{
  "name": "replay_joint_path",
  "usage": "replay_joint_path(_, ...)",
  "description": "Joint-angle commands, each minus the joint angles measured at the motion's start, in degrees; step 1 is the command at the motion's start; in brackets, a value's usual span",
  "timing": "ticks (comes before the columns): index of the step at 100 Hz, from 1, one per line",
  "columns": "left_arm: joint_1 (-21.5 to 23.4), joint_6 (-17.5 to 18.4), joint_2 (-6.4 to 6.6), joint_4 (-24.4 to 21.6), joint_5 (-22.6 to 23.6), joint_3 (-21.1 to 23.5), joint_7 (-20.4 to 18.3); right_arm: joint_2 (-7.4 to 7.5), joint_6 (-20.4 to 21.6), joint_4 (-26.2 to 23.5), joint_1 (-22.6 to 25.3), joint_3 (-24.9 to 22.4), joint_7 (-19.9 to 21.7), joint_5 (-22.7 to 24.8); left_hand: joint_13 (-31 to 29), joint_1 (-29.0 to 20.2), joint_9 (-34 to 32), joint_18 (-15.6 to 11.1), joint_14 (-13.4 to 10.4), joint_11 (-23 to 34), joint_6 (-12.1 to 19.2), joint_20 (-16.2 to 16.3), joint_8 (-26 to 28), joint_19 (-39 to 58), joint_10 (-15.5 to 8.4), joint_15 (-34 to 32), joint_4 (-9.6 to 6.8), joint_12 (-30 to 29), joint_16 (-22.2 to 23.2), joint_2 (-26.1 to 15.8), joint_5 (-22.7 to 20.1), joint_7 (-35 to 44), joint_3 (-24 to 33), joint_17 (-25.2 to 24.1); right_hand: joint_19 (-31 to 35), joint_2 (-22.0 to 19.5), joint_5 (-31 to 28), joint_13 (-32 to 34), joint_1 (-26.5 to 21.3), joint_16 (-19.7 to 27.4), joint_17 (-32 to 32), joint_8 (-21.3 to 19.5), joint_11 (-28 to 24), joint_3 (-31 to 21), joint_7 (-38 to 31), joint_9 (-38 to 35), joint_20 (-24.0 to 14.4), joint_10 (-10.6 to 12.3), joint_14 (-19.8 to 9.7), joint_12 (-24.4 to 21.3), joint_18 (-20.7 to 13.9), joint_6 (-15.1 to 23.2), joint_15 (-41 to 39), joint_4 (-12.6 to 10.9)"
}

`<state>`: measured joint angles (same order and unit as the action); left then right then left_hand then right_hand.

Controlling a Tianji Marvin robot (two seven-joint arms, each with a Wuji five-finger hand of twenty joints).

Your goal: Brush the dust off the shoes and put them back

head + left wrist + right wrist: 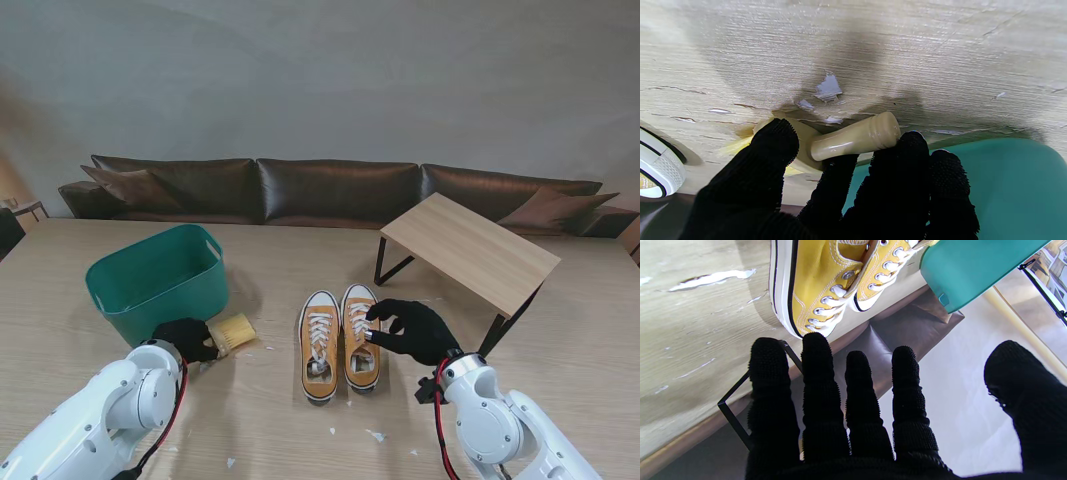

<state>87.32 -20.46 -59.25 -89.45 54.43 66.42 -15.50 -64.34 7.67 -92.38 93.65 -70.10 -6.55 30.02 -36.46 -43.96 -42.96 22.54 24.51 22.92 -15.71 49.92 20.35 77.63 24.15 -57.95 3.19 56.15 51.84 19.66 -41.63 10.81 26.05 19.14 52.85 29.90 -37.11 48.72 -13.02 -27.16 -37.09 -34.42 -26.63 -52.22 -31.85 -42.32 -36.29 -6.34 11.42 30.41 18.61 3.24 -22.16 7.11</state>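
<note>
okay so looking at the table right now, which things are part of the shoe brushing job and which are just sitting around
For the job:
brush, at the left hand
yellow shoes, right hand open beside them

Just lying about:
green basket
small wooden stand
white scraps
sofa

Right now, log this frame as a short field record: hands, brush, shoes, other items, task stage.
left hand: closing on the brush handle, brush on the table beside the green bin
right hand: open, fingers spread, at the right shoe
left shoe: flat on the table, touching its pair
small wooden stand: to the right, nothing on it
debris: pale flecks on the table
task stage: brushing not started
</note>
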Motion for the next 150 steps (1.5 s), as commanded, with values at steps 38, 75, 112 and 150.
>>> replay_joint_path(38,-4.64,-2.05,0.23,5.17,1.17,-6.29,-1.79,-0.46,-0.17,0.43,0.1,0.53,0.66,-1.07,-6.03,0.95,-3.56,0.46,-1.06,-1.27,-0.66,-2.02,10.87,2.94,-2.0,0.99,1.8,-7.4,-2.58,6.43,-6.37,9.33,11.99,4.03,-0.52,-2.47,-0.66,1.09,-0.33,-0.68,16.33,0.56,0.02,-1.54,0.3,-1.43,0.19,-1.31,0.54,-0.44,1.52,-0.74,-0.74,-1.62)
replay_joint_path(75,-9.41,-1.09,0.94,9.36,1.59,-12.76,-4.43,-0.51,-0.3,0.63,0.03,0.7,0.88,-1.83,-10.21,-8.18,-7.09,-1.38,-4.37,0.45,3.57,-6.88,18.32,5.61,-6.57,1.81,6.14,-10.37,-4.9,14.69,-5.03,23.91,10.16,6.99,-0.24,-2.97,-0.64,1.65,-0.21,-0.77,16.0,0.63,-0.15,-1.74,0.11,-2.16,0.19,-1.65,0.61,-0.43,1.75,-1.66,-1.01,-1.67)
replay_joint_path(112,-11.42,1.09,0.89,11.32,1.25,-15.42,-3.09,-0.67,-0.57,0.8,-0.04,0.94,0.7,-2.63,-19.93,-12.98,-20.99,-2.42,-7.63,-5.12,7.99,-9.65,21.36,9.19,-11.27,1.44,6.62,2.22,-6.87,18.37,-6.55,46.14,14.63,14.93,0.03,-4.02,-0.22,2.16,0.16,-0.83,15.8,0.79,-0.36,-1.96,0.0,-3.24,0.26,-1.88,1.01,-0.4,2.04,-3.48,-1.17,-1.71)
replay_joint_path(150,-10.54,4.91,-0.27,12.61,-2.88,-13.5,3.05,-0.88,-0.87,1.53,-0.43,1.54,0.34,-3.51,-35.53,-14.42,-34.04,2.41,-8.72,-0.14,3.07,-15.8,24.14,11.47,-11.62,2.92,6.19,-10.68,-9.01,15.43,-1.41,53.44,19.45,26.09,0.24,-5.18,0.68,2.31,0.1,-0.88,15.71,0.96,-0.44,-2.16,-0.18,-3.38,0.35,-2.27,1.3,-0.4,2.21,-4.91,-1.3,-1.73)
